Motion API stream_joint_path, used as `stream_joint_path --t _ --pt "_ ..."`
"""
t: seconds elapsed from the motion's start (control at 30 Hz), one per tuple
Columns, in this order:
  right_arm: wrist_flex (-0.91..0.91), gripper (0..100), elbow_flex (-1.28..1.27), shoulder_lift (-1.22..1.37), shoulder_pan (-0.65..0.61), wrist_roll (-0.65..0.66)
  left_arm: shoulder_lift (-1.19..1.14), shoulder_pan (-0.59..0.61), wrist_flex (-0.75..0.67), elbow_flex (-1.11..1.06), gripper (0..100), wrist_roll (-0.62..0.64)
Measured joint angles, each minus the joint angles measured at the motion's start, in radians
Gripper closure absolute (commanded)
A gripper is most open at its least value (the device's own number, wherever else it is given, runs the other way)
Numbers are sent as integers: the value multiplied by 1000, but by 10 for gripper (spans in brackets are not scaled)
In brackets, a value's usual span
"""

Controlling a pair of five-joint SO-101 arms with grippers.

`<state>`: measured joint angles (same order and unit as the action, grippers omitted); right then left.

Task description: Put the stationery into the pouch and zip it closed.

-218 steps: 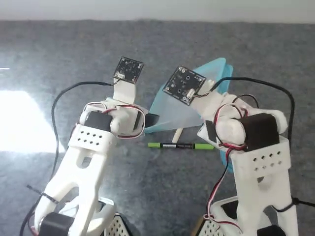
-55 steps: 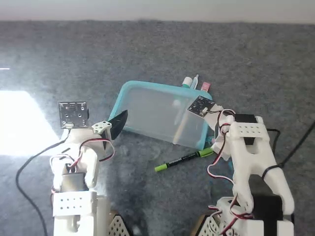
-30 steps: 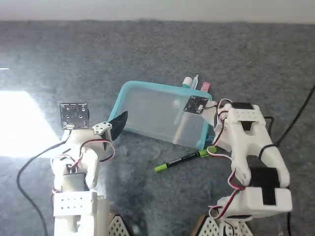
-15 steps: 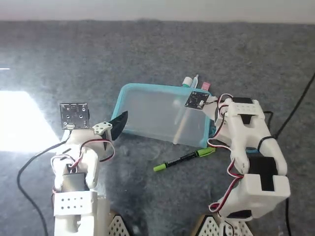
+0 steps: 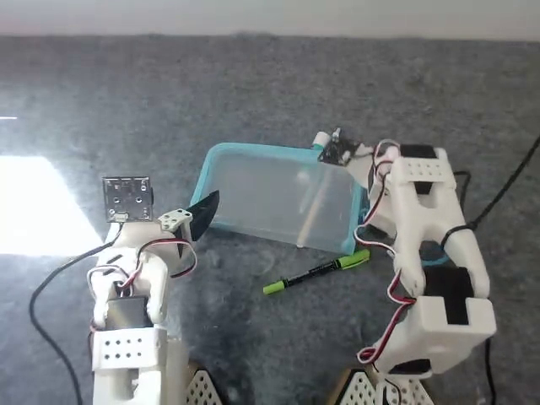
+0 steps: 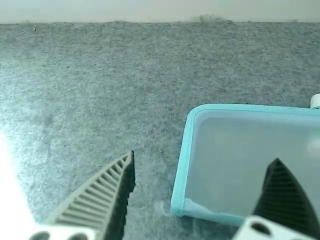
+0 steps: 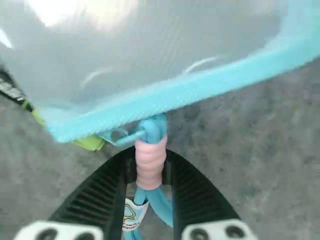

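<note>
A translucent pouch (image 5: 274,196) with a teal edge lies flat in the middle of the table, and pen tips (image 5: 322,139) stick out of its far right corner. A green pen (image 5: 315,272) lies on the table just in front of the pouch. In the right wrist view my right gripper (image 7: 149,161) is shut on the pink zipper pull (image 7: 150,152) at the pouch's teal edge (image 7: 165,95), with the green pen cap (image 7: 88,143) beside it. My left gripper (image 6: 203,160) stands open near the pouch's left corner (image 6: 186,165), apart from it.
The table is covered in grey felt (image 5: 253,84). A bright glare patch (image 5: 34,211) lies at the left. The right arm (image 5: 426,228) hangs over the pouch's right edge. Black cables (image 5: 506,190) trail off at the right.
The right arm has moved down toward the table at the pouch's right edge, holding the zipper pull. The green pen shifted slightly. The left arm has moved to the left.
</note>
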<state>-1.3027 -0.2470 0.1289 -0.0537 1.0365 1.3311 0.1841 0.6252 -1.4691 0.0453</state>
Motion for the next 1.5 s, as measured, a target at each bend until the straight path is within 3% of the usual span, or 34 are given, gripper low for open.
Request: stream_joint_path --t 0.13,0.37,0.67,0.9,1.13,1.5 --pt "-192 991 172 -110 -71 -49 0 0 5 2 617 0" --pt "-439 991 397 -239 -278 -138 0 0 140 91 617 0" --pt "-454 991 658 -169 -486 -322 0 -2 431 327 616 -107" --pt "-454 991 904 35 -500 -468 8 -150 700 621 615 -132" --pt "-454 991 1034 95 -557 -508 9 -180 644 658 615 -97" --pt "-454 991 1014 21 -667 -526 8 -176 516 582 615 -48"
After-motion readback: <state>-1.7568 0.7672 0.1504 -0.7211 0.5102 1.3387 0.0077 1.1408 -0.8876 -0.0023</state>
